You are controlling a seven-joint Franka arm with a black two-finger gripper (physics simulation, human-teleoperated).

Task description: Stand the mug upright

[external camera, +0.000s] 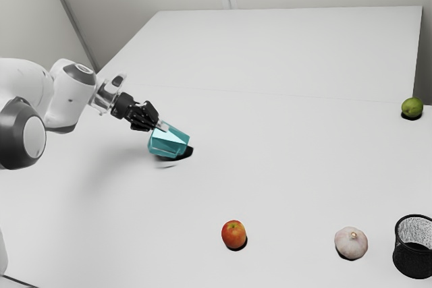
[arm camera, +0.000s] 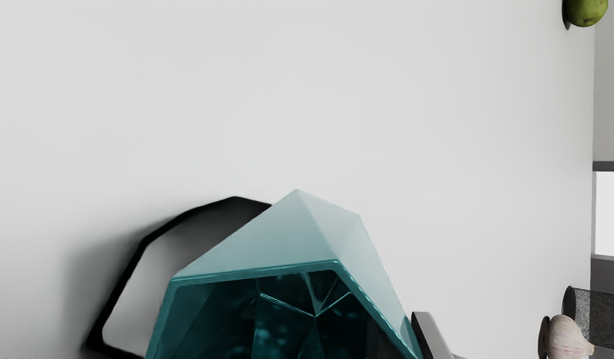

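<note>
The gripper (external camera: pixel 162 127), clamped on the tilted mug (external camera: pixel 169 141), should turn it slowly until its base squarely faces the table (external camera: pixel 290 153) beneath it, then lower gently before releasing.

A teal mug (external camera: pixel 168 141) catches pale highlights beside a red-orange apple (external camera: pixel 233 234). The garlic bulb (external camera: pixel 351 242) is pinkish white, the mesh cup (external camera: pixel 412 261) black.

I can read no text in either my exterior view or my wrist view: no label, no brand name, no number and no sign that I can make out on anything.
</note>
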